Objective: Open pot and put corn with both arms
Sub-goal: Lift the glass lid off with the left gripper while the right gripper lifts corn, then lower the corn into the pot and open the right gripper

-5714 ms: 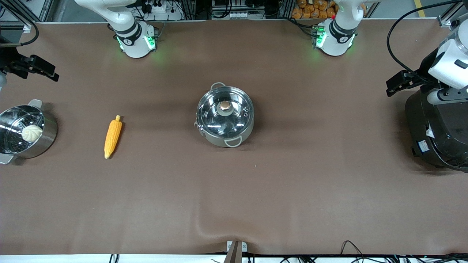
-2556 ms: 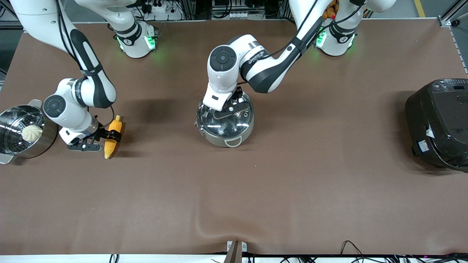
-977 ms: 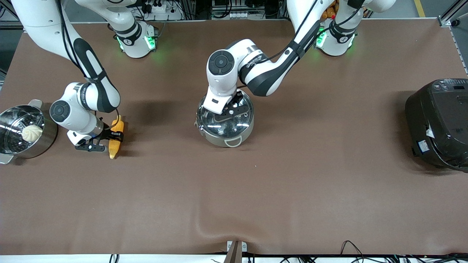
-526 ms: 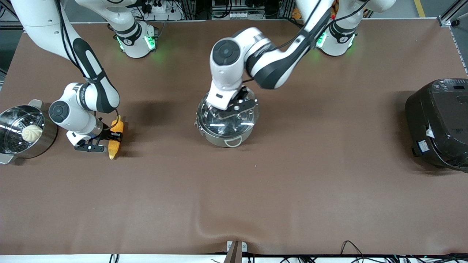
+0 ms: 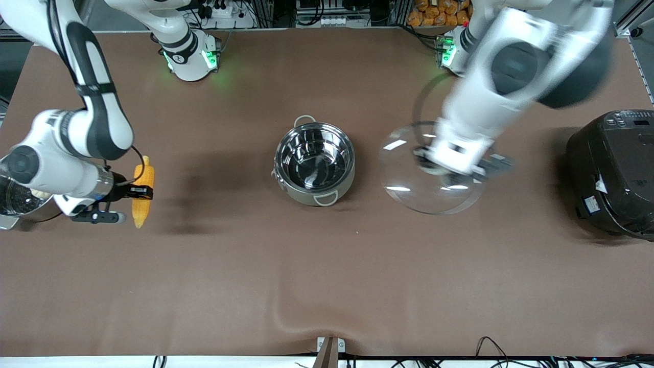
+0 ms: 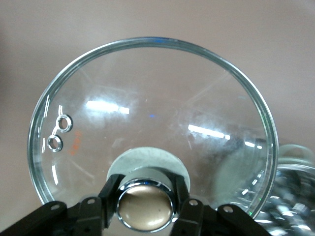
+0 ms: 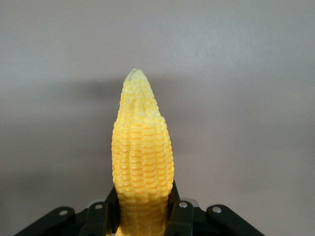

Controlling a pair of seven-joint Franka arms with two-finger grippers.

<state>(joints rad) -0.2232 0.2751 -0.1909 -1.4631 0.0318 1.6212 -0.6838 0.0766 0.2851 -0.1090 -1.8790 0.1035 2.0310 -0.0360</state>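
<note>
Pot [image 5: 314,163] at mid-desk now stands uncovered: the left gripper [image 6: 145,206], closed on the knob [image 6: 145,210], has swung the glass lid [image 5: 431,174] toward the rice cooker [image 5: 613,174]. Right gripper [image 5: 134,191], clamped on the lifted corn [image 5: 142,190], hides the steamer pot [image 5: 10,202]. Motion smears the left arm.

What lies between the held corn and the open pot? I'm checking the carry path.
Nothing: in the front view only bare brown table lies between the corn in the right gripper and the pot.

left tool [image 6: 145,212] clamped, right tool [image 7: 142,214] clamped
</note>
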